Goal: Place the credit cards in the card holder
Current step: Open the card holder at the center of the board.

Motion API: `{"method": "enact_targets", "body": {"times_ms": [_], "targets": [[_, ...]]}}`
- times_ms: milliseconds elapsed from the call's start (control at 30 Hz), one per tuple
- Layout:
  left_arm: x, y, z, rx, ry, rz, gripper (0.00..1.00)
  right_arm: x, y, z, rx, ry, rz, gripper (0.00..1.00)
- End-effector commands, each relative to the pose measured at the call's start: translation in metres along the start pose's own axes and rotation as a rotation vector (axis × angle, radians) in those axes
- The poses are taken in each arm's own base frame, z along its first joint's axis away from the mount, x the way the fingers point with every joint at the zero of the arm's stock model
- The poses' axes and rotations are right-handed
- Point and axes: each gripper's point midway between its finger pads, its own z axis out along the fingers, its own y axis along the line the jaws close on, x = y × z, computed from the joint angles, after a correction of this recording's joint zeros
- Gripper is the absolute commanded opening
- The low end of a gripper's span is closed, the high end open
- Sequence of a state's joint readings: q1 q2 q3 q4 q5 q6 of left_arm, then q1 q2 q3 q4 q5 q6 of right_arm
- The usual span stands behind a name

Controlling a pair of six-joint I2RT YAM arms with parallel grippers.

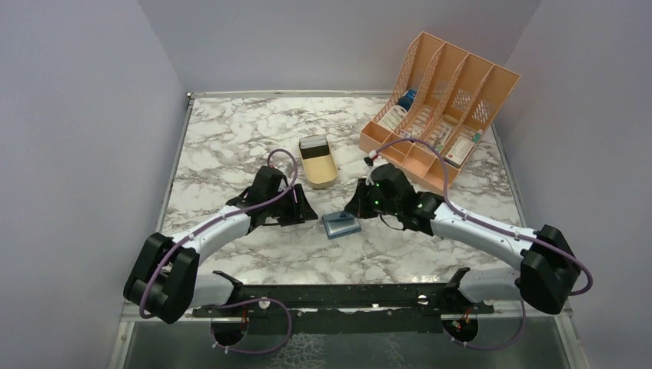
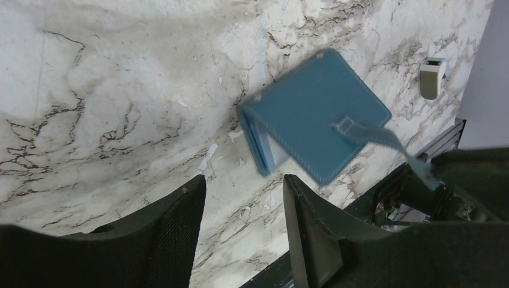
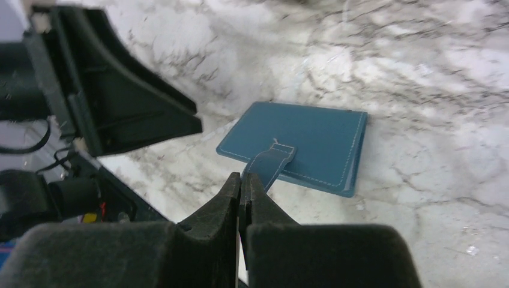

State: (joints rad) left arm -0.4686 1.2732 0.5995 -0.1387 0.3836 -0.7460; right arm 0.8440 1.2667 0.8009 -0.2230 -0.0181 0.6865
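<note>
We note both arms extended forward, wrists angled inward; left gripper (image 2: pixel 243 186) jaws apart, empty; right gripper (image 3: pixel 241 178) pinched closed on card holder (image 3: pixel 315 141) strap

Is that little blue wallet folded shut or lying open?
Folded shut: the card holder shows only its teal back, leaves stacked at the edge. Its strap is unfastened, pinched by the right gripper.

We take this for a robotics lab booth: plain pale walls (image 1: pixel 84 115) close a marble-patterned table (image 1: pixel 231 131) on three sides, with left arm (image 1: pixel 207 229) and right arm (image 1: pixel 480 227) bolted to a rail (image 1: pixel 338 294) at its near edge.
</note>
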Motion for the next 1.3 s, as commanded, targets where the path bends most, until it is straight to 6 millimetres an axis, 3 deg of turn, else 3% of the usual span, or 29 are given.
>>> {"method": "enact_targets", "body": {"times_ms": [0,267,400,600,767,933,1100,1267], "targets": [[-0.001,-0.016,-0.005,0.087,-0.016,0.000,0.52,-0.026,-0.021,0.006,0.054,-0.036,0.051,0.01],[0.009,-0.024,0.000,0.172,0.006,-0.035,0.52,-0.040,-0.063,0.017,0.060,-0.005,0.191,0.01],[0.006,-0.031,0.000,0.201,0.003,-0.037,0.51,-0.041,-0.049,0.009,-0.007,0.011,0.174,0.01],[0.000,-0.040,-0.003,0.230,-0.022,-0.018,0.48,-0.027,-0.026,-0.024,-0.129,0.031,0.186,0.01],[0.011,-0.044,0.003,0.293,0.039,-0.051,0.41,0.000,-0.008,-0.045,-0.247,0.054,0.322,0.01],[0.020,-0.038,0.006,0.288,0.070,-0.060,0.38,0.013,0.015,-0.052,-0.314,0.050,0.422,0.01],[0.017,-0.032,0.006,0.237,0.067,-0.031,0.38,0.005,0.025,-0.050,-0.323,0.046,0.456,0.01],[0.002,-0.034,-0.005,0.203,-0.020,0.011,0.43,-0.025,0.006,-0.035,-0.163,-0.055,0.435,0.01]]}}
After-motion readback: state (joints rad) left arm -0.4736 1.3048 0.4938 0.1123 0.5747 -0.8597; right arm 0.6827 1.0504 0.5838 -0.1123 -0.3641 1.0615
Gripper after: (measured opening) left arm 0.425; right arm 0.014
